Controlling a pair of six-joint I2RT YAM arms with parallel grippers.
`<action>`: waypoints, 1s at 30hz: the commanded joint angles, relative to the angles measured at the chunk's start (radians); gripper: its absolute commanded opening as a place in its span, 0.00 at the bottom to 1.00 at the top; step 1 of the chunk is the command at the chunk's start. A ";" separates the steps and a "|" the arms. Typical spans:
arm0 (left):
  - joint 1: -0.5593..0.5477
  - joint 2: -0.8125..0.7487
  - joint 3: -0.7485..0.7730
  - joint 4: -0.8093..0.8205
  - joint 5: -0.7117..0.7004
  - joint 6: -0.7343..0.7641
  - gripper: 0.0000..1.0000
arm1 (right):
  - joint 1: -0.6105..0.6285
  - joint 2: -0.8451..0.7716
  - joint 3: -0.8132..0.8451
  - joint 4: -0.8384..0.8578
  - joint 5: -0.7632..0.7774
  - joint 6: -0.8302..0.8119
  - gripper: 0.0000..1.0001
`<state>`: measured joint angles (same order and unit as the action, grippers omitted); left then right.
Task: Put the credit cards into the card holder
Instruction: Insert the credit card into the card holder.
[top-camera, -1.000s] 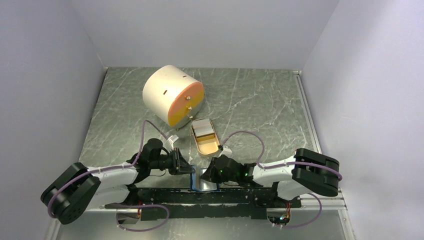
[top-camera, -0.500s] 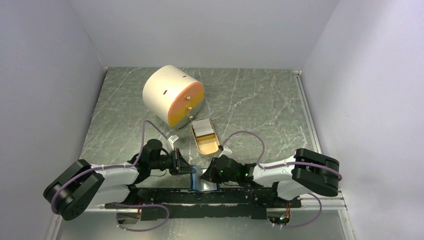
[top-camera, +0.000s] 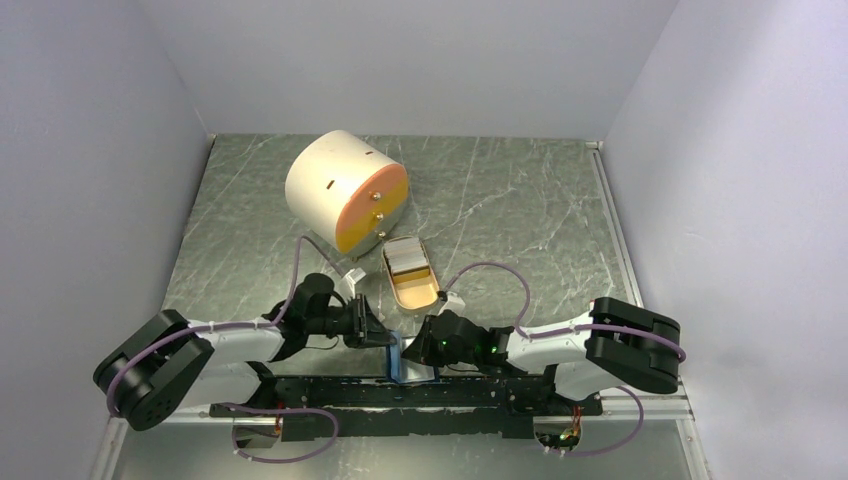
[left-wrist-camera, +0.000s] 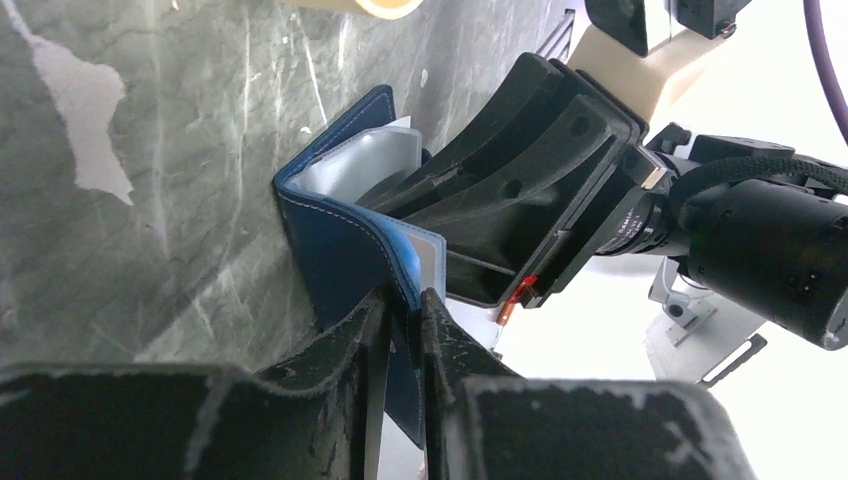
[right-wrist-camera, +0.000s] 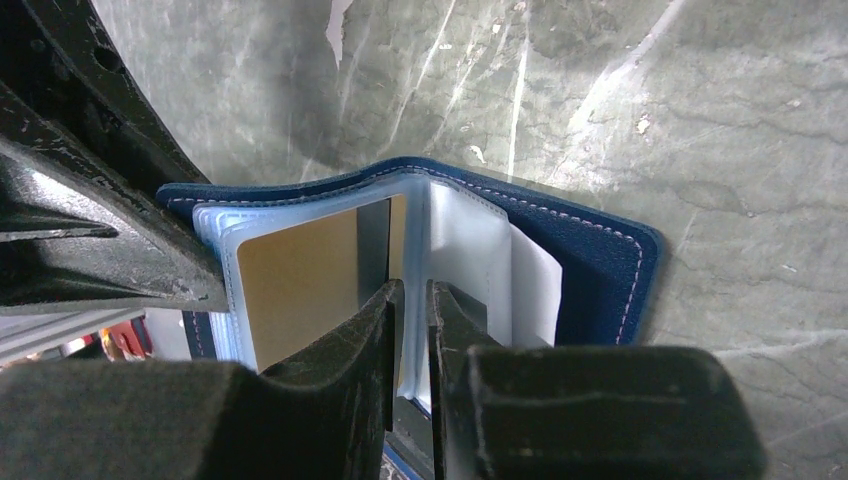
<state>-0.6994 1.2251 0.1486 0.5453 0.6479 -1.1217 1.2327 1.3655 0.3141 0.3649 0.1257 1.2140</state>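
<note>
The dark blue card holder (top-camera: 397, 360) stands half open on its edge near the table's front, between my two grippers. My left gripper (left-wrist-camera: 405, 312) is shut on the edge of its blue cover (left-wrist-camera: 340, 245). My right gripper (right-wrist-camera: 410, 300) is shut on one of its clear inner sleeves. In the right wrist view the card holder (right-wrist-camera: 590, 265) shows a tan card (right-wrist-camera: 300, 285) in a left sleeve and a white card (right-wrist-camera: 535, 285) in a right pocket. More whitish-grey credit cards (top-camera: 404, 256) lie in the far end of the tan oval dish (top-camera: 415, 293).
A big cream cylinder with an orange face (top-camera: 345, 190) lies behind the dish. The black mounting rail (top-camera: 400, 395) runs just in front of the holder. The marbled tabletop (top-camera: 520, 200) stretches to the grey walls on three sides.
My left gripper has moved slightly to the right with the cover, folding the holder a little narrower. The right arm has stayed put.
</note>
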 joint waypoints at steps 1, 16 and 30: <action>-0.036 -0.006 0.051 -0.161 -0.069 0.072 0.22 | 0.004 0.014 0.011 -0.059 0.030 -0.025 0.20; -0.069 -0.058 0.201 -0.502 -0.228 0.168 0.27 | 0.005 -0.008 0.016 -0.104 0.052 -0.043 0.25; -0.083 -0.007 0.223 -0.437 -0.166 0.144 0.24 | 0.004 -0.006 0.046 -0.122 0.063 -0.073 0.28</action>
<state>-0.7696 1.2037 0.3637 0.0483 0.4335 -0.9581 1.2327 1.3380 0.3347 0.3012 0.1493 1.1801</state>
